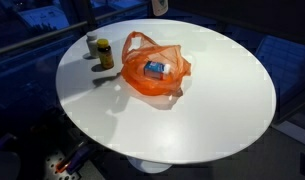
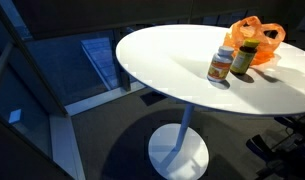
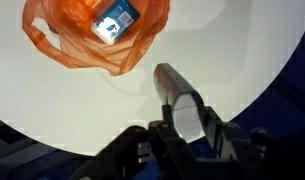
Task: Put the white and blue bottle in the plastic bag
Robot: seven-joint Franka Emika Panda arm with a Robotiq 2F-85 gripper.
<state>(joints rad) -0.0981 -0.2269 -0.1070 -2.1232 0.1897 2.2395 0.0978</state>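
The white and blue bottle [image 1: 155,68] lies inside the orange plastic bag [image 1: 142,82] near the middle of the round white table [image 1: 227,100]. In the wrist view the bottle [image 3: 114,22] shows through the open mouth of the bag [image 3: 57,45] at the top. My gripper [image 3: 188,118] hangs over the table's near edge, apart from the bag. Its jaws are shut on a pale grey tube-shaped thing [image 3: 172,85] that sticks out past the fingertips. Neither exterior view shows the gripper. The bag [image 2: 267,35] sits at the far right.
Two small bottles stand together near the table's rim: an amber one with a yellow lid [image 1: 104,53] [image 2: 243,58] and a white-capped one [image 1: 91,45] [image 2: 221,65]. The table [image 2: 172,55] rests on a single pedestal. Dark floor lies beyond the edge.
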